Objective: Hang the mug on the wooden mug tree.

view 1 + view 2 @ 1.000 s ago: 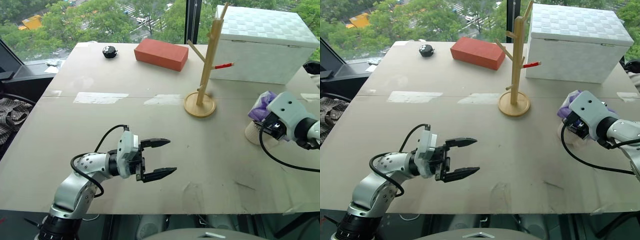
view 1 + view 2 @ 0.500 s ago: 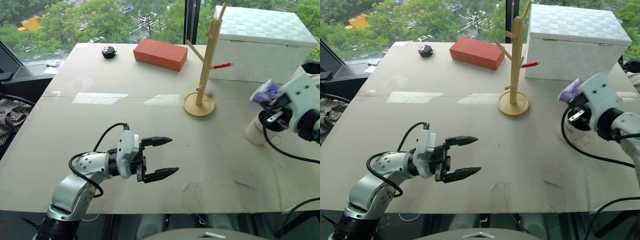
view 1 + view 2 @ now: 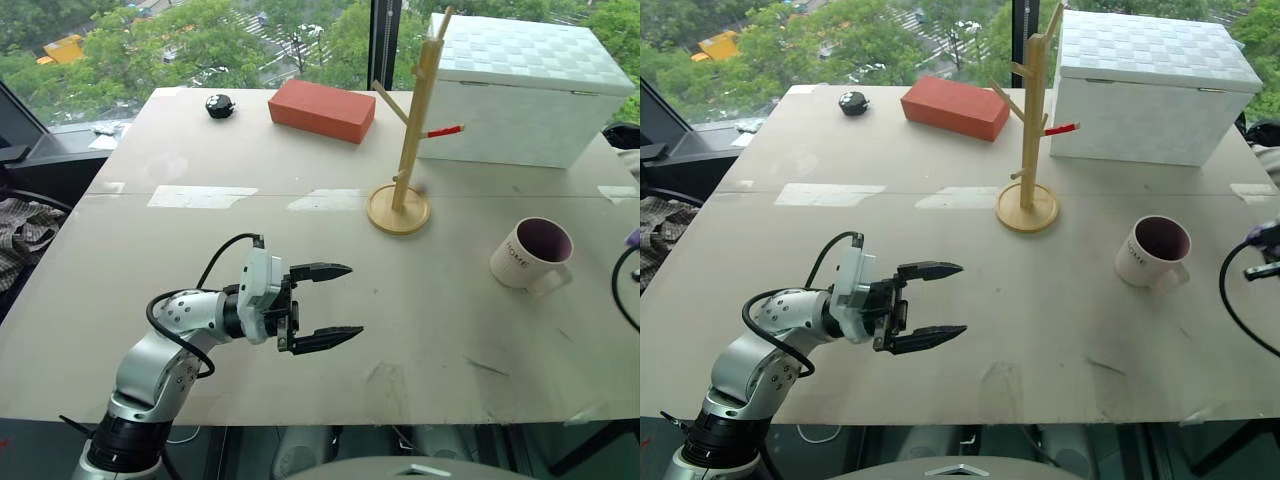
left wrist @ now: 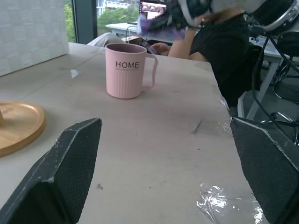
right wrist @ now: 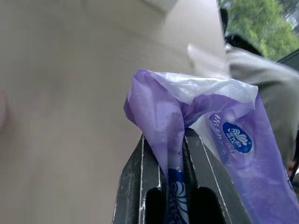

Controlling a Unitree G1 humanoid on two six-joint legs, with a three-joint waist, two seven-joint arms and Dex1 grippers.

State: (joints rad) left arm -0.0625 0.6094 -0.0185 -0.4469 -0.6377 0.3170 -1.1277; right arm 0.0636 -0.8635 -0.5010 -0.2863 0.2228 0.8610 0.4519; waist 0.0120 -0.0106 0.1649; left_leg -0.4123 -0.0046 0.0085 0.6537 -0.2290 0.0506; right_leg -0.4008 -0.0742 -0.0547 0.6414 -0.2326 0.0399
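Note:
The pale pink mug point(image 3: 530, 255) with a dark purple inside and "HOME" on its side point(image 4: 125, 71) stands upright on the table, right of the wooden mug tree point(image 3: 410, 130). The tree stands upright on its round base point(image 3: 398, 210), one peg red-tipped point(image 3: 447, 131). My left gripper point(image 3: 352, 300) is open over the table's near left part, pointing toward the mug and well apart from it. My right gripper point(image 5: 168, 140) is shut on a purple tissue packet point(image 5: 219, 140), at the view's right edge; a purple bit of the packet point(image 3: 1265, 235) shows there.
A red brick point(image 3: 322, 108) and a small black object point(image 3: 218, 103) lie at the table's far side. A large white box point(image 3: 530, 90) stands behind the tree. A person in dark clothes point(image 4: 219, 42) sits beyond the table's right end.
My right gripper shut on the purple packet, lifted it off the mug and swung it right to the view's edge, leaving the mug uncovered. The left gripper stayed put.

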